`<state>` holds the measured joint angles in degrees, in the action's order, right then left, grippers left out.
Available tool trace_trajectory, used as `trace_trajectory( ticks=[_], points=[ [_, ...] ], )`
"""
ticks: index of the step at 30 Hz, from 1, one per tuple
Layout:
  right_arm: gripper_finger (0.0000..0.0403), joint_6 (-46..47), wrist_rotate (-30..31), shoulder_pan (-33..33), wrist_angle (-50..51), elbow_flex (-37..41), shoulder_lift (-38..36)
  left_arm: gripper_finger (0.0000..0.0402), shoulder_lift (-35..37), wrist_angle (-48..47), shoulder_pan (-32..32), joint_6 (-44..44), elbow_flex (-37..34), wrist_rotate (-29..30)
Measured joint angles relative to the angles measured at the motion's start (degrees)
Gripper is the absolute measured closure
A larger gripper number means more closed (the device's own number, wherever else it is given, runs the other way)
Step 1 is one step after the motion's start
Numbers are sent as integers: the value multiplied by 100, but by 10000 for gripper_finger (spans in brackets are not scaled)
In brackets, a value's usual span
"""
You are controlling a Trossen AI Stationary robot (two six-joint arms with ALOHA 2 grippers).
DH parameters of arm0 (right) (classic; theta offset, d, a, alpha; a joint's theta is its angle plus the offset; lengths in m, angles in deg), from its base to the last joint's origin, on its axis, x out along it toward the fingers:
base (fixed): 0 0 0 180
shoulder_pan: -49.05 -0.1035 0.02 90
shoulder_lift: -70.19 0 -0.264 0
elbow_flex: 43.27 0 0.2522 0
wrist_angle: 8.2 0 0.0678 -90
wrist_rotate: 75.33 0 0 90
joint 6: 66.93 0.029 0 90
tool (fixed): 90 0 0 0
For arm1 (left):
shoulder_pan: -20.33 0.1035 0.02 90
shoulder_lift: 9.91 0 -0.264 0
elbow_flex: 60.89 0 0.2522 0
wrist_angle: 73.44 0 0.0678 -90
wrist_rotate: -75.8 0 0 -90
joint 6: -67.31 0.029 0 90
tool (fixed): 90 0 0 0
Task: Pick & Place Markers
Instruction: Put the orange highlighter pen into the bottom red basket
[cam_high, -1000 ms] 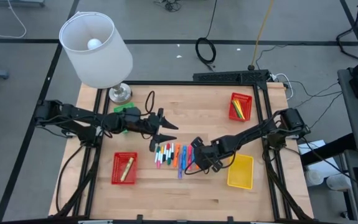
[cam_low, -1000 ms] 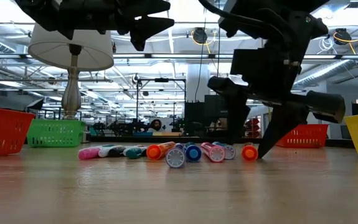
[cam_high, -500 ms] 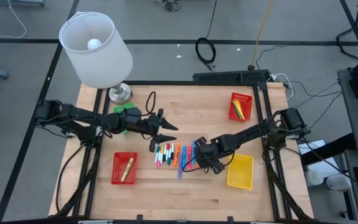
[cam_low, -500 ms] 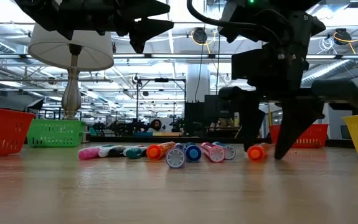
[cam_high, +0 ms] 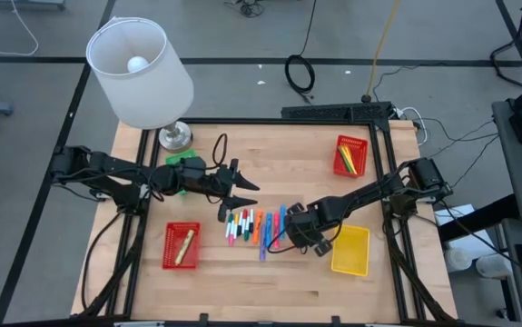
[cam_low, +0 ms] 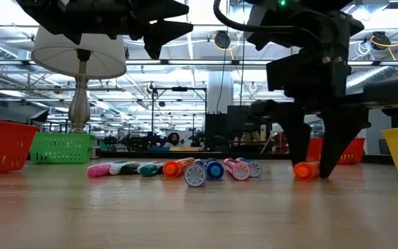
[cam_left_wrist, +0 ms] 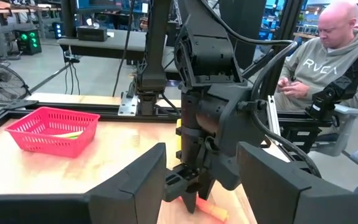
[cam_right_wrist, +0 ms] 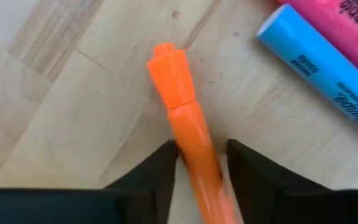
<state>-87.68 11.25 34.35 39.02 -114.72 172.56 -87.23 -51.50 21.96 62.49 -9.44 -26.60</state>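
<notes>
Two arms meet you from above: the right gripper (cam_high: pixel 290 238) sits just beside the marker row (cam_high: pixel 251 227), the left gripper (cam_high: pixel 242 193) hovers behind it. Level view: the orange marker (cam_low: pixel 305 170) lies on the table (cam_low: pixel 185 214), apart from the row. Right wrist: jaws close around its barrel, not yet gripping. Left wrist: fingers parted, empty.

High view looks straight down on whole surface (cam_high: pixel 270 272). Low view sits at surface height, facing the room. Left wrist view faces the right claw (cam_left_wrist: pixel 188 202) from near. Right wrist view is very close on the orange marker (cam_right_wrist: pixel 182 118), shared with the low view.
</notes>
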Motion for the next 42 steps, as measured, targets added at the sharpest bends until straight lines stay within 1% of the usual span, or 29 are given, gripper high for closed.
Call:
trace_trajectory(
  ticks=[5,8,13,17,21,26,29,32,35,37,40,42],
  points=[
    [331,-137,-22,-1,14,2,-2,198,0,2,0,0,0,0],
    [356,-232,-5,4,-65,4,-7,198,0,2,0,0,0,0],
    [357,65,227,38,-413,4,-29,203,0,-1,0,3,0,0],
    [357,385,449,116,-494,14,-254,202,0,-4,0,4,0,2],
    [357,570,764,220,-613,54,-661,201,0,-18,0,13,0,2],
    [357,695,660,370,-988,39,-1358,197,-2,-39,0,23,-2,2],
    [357,805,735,527,-1773,266,-1797,201,-2,-22,-35,111,-2,0],
    [357,810,801,616,-2997,731,-2230,205,-2,-18,-79,217,-2,2],
    [357,715,1115,672,-4283,1271,-2592,205,-2,-118,-105,226,-2,0],
    [357,620,1276,732,-5192,1597,-2743,202,-9,-169,-101,233,-2,2],
    [357,574,1223,819,-6392,1945,-2793,198,-9,-124,-103,326,-2,51],
    [357,569,1219,837,-6867,2053,-2777,198,-9,-84,-105,419,-2,310]
  ],
)
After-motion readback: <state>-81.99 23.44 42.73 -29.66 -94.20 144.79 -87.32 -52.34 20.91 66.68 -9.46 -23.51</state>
